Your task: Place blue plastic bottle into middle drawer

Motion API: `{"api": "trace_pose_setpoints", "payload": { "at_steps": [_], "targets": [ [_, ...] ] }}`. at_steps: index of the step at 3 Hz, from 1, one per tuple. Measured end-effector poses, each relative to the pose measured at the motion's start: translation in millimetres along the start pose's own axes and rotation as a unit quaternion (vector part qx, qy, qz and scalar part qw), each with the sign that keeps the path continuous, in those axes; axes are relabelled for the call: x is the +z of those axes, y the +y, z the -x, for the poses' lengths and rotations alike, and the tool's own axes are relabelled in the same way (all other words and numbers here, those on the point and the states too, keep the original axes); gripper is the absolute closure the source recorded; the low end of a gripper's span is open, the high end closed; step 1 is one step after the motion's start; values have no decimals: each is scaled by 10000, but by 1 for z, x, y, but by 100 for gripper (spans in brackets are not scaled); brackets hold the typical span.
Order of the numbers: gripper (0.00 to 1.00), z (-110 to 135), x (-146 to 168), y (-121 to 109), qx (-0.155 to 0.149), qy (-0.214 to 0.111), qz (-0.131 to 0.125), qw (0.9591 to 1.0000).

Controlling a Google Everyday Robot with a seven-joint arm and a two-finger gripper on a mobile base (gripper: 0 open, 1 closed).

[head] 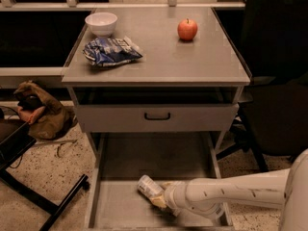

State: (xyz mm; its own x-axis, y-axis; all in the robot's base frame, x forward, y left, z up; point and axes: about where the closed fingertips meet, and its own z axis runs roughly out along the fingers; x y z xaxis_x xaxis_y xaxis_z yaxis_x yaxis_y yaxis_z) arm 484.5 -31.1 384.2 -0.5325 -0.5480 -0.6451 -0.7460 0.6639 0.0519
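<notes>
The blue plastic bottle point(149, 187), clear with a pale label, lies tilted low inside the pulled-out middle drawer point(120, 206), cap end pointing up-left. My gripper point(162, 200) reaches in from the right on a white arm and is closed around the bottle's lower end, just above the drawer's grey floor. The fingertips are partly hidden behind the bottle and the wrist.
A closed grey drawer front with a black handle point(157, 116) sits above. On the cabinet top are a white bowl point(101, 23), a blue-and-white foil snack bag point(111, 51) and a red apple point(187, 29). A brown bag point(41, 112) lies on the floor at left; a dark chair point(274, 119) stands at right.
</notes>
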Motion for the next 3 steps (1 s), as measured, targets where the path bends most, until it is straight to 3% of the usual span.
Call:
{"api": "trace_pose_setpoints", "payload": {
  "at_steps": [1,3],
  "targets": [
    [81,0,0,1,0,2,11,10000],
    [35,0,0,1,0,2,12,10000]
  ]
}}
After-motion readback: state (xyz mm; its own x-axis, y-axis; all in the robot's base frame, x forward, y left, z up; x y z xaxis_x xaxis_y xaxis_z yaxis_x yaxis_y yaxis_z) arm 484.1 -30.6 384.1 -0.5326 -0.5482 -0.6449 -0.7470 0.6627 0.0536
